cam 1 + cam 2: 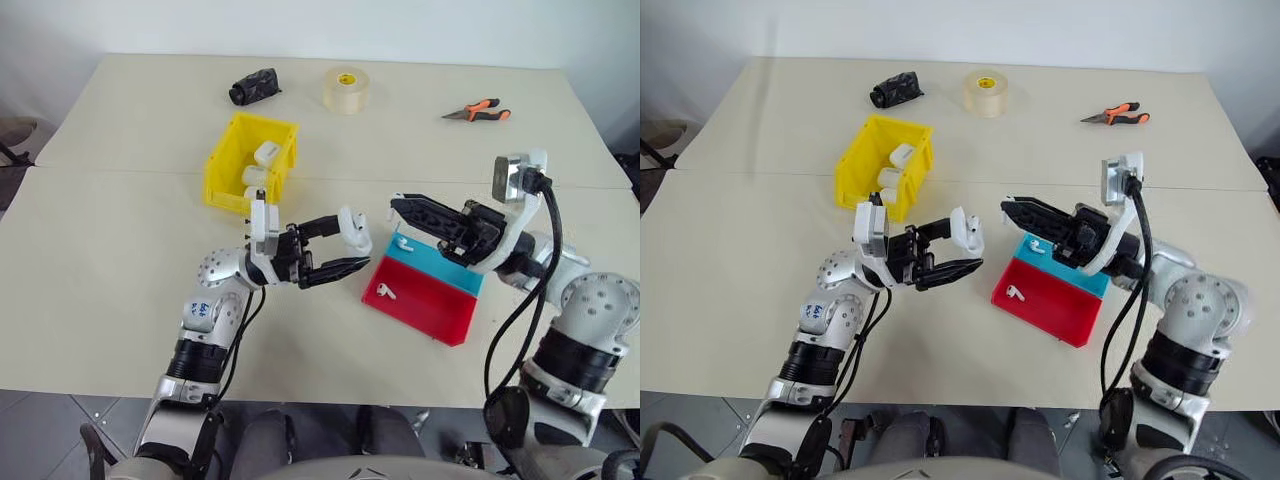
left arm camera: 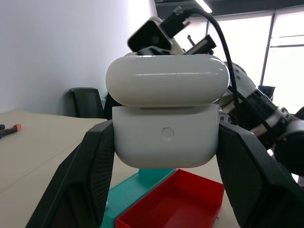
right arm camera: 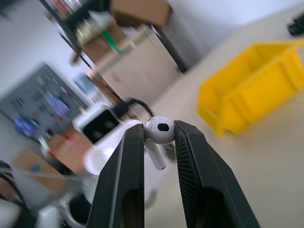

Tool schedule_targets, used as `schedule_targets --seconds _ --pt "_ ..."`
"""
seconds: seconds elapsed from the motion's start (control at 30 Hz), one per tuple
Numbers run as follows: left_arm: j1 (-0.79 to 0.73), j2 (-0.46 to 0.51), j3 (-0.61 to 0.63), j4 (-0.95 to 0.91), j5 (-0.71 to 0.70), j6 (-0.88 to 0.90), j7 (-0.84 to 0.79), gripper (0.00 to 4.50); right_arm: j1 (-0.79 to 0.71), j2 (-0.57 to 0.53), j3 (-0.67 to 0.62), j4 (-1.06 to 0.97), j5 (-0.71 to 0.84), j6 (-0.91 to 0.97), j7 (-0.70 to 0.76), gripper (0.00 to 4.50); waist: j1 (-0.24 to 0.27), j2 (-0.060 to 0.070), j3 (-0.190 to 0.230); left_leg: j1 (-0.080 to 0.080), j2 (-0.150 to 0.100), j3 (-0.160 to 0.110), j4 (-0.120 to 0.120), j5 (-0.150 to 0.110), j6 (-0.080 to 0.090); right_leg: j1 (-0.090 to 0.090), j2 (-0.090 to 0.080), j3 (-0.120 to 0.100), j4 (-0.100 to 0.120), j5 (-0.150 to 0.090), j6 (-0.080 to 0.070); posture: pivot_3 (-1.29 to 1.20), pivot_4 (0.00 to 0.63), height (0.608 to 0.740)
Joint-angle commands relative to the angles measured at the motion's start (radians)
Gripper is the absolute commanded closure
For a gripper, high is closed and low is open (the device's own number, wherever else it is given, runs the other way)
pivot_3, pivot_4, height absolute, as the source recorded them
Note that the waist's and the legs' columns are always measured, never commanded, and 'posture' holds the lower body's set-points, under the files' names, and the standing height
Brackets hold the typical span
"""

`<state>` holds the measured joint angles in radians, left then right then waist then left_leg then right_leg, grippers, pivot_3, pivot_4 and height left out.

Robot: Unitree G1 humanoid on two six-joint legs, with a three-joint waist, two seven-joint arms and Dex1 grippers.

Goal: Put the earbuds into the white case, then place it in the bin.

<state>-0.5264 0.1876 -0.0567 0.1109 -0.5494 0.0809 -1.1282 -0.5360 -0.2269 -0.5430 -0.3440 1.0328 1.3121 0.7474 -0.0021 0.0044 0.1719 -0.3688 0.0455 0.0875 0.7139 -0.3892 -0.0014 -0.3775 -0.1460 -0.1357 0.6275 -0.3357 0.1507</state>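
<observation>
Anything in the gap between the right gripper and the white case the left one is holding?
Nothing: in the left eye view the stretch between the right gripper and the white case is open, with bare table beneath.

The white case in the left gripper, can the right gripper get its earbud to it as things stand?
Probably yes: the white case is held lid-open, facing the right gripper, with only open air between.

Left arm reaching inward above table, left gripper [image 1: 345, 250] pointing toward right side, fingers clamping white case [image 1: 355, 229]. Right arm bending inward, right gripper [image 3: 159, 135] pointing toward left gripper, fingertips pinching earbud [image 3: 159, 133], closing narrow.
</observation>
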Motion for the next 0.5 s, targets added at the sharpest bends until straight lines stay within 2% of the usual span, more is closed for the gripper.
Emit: schedule_targets --seconds 0.03,0.27,0.5 --pt "-0.016 -0.011 0.011 -0.009 -0.027 0.005 -0.01 1.7 0.035 0.029 -0.011 -0.077 0.149 -0.03 -0.107 3.96 0.0 0.0 0.0 0.0 0.0 0.0 0.0 0.0 0.0 0.0 0.0 0.0 0.0 0.0 0.0 0.0 0.15 0.74" --pt "-0.017 -0.019 0.005 -0.016 -0.025 0.015 -0.016 1.7 0.111 0.034 0.071 -0.107 0.274 -0.134 -0.231 3.96 -0.001 0.0 0.0 0.0 0.0 0.001 0.0 0.0 0.0 0.0 0.0 0.001 0.0 0.0 0.0 0.0 0.15 0.74" --pt "-0.022 -0.028 0.002 -0.019 -0.022 0.019 -0.012 1.7 0.183 -0.034 0.167 -0.116 0.281 -0.214 -0.234 3.96 0.001 0.0 0.0 0.0 0.0 0.0 0.0 0.0 0.0 0.0 0.0 0.001 0.0 0.0 0.0 0.0 0.15 0.74"
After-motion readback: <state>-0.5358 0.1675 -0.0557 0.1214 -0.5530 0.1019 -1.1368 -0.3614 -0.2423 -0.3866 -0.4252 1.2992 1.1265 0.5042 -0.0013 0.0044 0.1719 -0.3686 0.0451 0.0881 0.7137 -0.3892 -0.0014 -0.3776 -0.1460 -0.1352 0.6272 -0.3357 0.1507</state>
